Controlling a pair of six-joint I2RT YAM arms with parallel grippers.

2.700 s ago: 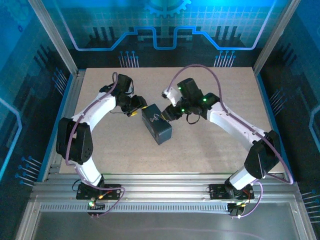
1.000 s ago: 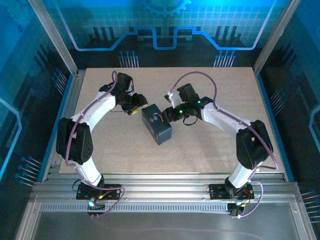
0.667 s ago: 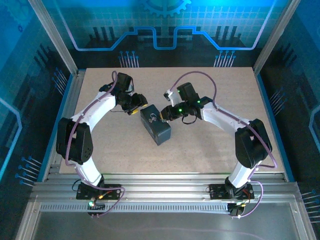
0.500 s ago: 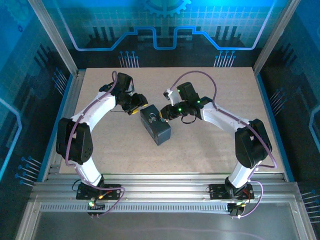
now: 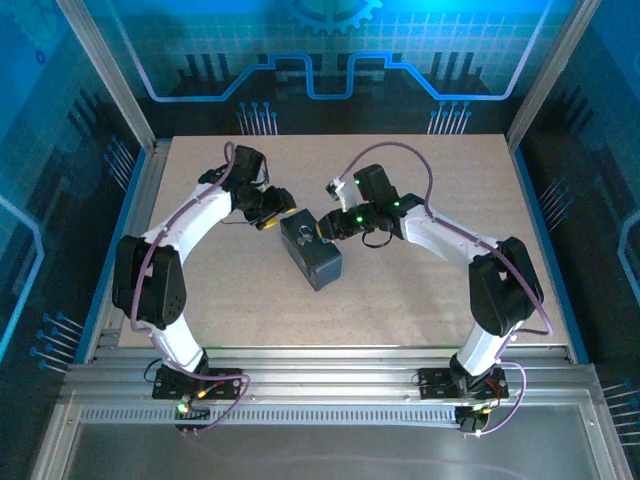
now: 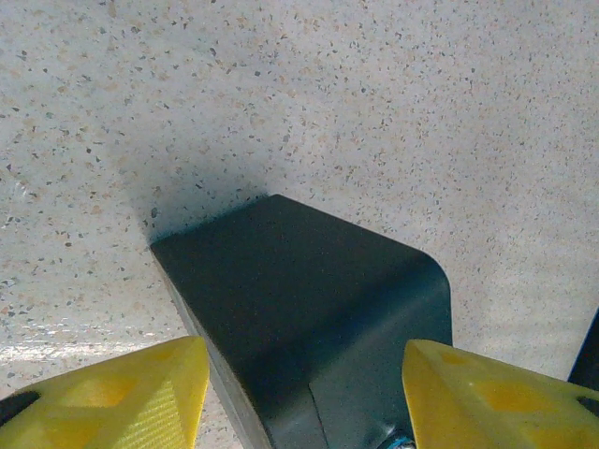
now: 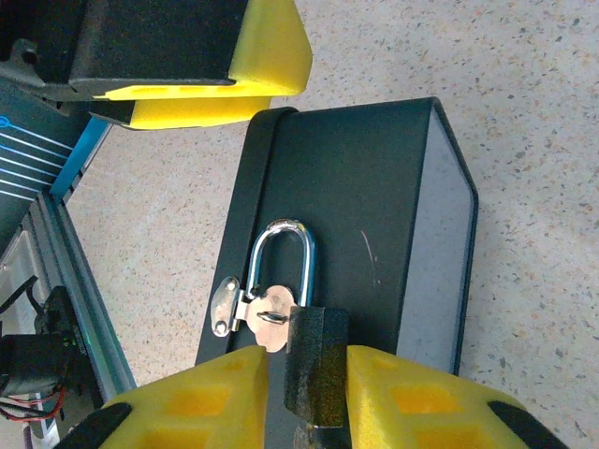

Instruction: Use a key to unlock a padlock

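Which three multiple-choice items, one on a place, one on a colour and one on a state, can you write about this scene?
1. Where is the padlock? A on the hasp of the box; B on the bare table; C under the box.
2. What colour are the gripper fingers? A black; B yellow; C red.
3. How does the right gripper stand? A wide open; B part open around a dark piece; C flat on the table.
Answers: 1 A, its shackle passes through the hasp; 2 B, yellow in both wrist views; 3 B, both fingers stand part open around the dark piece.
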